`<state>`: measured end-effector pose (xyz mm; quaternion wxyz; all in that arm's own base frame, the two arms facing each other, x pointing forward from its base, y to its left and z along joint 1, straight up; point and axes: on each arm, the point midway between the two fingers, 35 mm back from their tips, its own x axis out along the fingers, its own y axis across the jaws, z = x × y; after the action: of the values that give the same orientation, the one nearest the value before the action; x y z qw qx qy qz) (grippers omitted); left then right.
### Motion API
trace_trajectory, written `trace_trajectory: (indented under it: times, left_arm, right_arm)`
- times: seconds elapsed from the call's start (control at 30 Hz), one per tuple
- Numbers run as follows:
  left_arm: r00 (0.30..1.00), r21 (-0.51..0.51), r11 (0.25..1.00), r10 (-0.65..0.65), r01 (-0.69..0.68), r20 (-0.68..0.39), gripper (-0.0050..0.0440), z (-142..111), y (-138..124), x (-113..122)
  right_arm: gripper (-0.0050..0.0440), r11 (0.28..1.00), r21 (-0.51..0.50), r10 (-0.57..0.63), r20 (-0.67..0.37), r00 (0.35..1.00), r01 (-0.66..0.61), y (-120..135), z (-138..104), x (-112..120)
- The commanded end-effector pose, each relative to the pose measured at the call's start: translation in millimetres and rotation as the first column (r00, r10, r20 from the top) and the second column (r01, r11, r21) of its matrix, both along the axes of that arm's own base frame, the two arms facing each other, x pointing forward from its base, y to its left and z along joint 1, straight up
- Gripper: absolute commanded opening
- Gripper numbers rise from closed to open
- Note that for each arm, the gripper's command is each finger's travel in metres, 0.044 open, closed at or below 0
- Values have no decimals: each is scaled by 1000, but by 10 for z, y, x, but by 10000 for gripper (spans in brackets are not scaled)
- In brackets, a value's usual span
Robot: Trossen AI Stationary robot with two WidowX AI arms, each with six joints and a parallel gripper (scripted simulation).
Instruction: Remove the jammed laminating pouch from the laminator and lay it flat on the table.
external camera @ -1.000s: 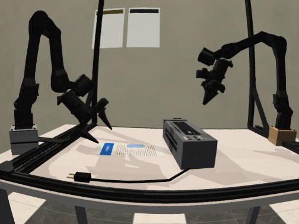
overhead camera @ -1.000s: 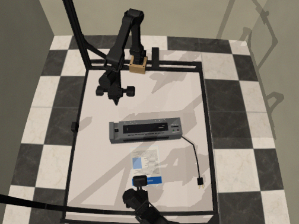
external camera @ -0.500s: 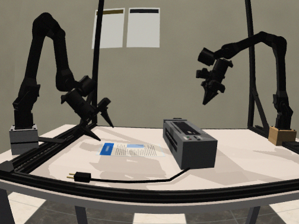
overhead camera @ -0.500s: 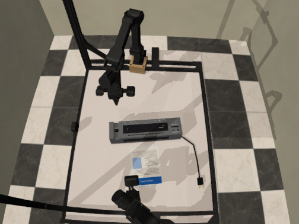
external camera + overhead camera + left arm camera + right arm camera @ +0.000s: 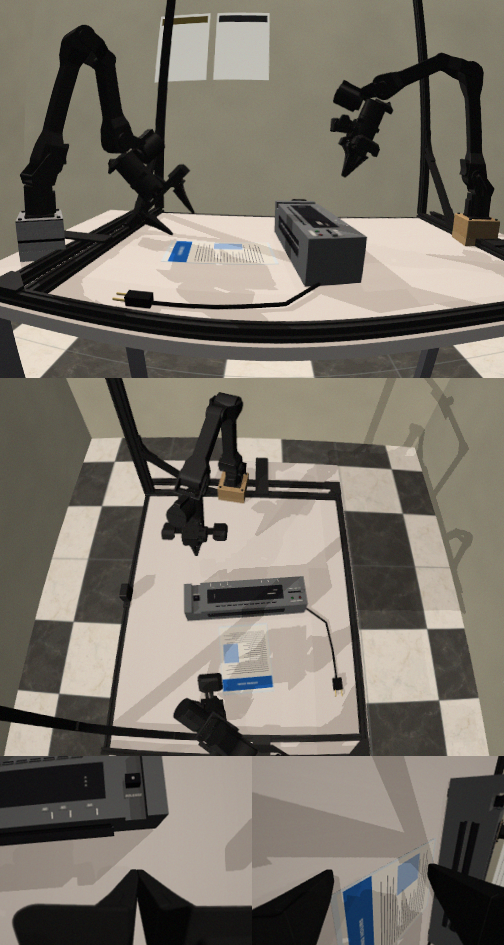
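The laminating pouch lies apparently flat on the table, with a narrow strip of table between it and the laminator's slot side. The laminator stands upright on the table. Its RELEASE key is untouched. The power cord runs apart from the pouch. My left gripper is shut and empty, raised on the laminator's other side. My right gripper is open and empty, above the table near the pouch's blue-banded end.
The plug lies at the cord's end, near the table's side edge. A black frame rail borders the table, and upright posts rise at its corners.
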<state>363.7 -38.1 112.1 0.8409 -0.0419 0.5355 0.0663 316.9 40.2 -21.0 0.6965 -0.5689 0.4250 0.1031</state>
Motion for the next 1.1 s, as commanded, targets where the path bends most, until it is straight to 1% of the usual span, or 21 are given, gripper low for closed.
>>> trace_trajectory:
  times: [0.0,0.2,0.27,0.3,0.83,0.87,1.07]
  left_arm:
    - [1000,-4,1000,0,0,26,-50,91,-4,25]
    - [1000,-4,1000,0,0,26,-50,91,-4,25]
    - [1000,-4,1000,0,0,26,-50,91,-4,25]
    - [1000,-4,1000,0,0,26,-50,91,-4,25]
    - [1000,-4,1000,0,0,26,-50,91,-4,25]
    - [1000,-4,1000,0,0,26,-50,91,-4,25]
    - [1000,-4,1000,0,0,26,-50,91,-4,25]
  right_arm:
    - [339,1000,11,-6,25,1000,5,121,65,136]
    - [339,1000,13,-10,24,1000,10,251,65,238]
    - [339,1000,13,-10,24,1000,10,251,65,238]
    - [339,1000,13,-3,25,1000,2,174,75,168]
    - [339,1000,14,-10,25,1000,10,254,68,239]
    - [339,1000,14,-5,22,1000,5,213,111,212]
    - [339,1000,14,-6,23,1000,6,181,341,274]
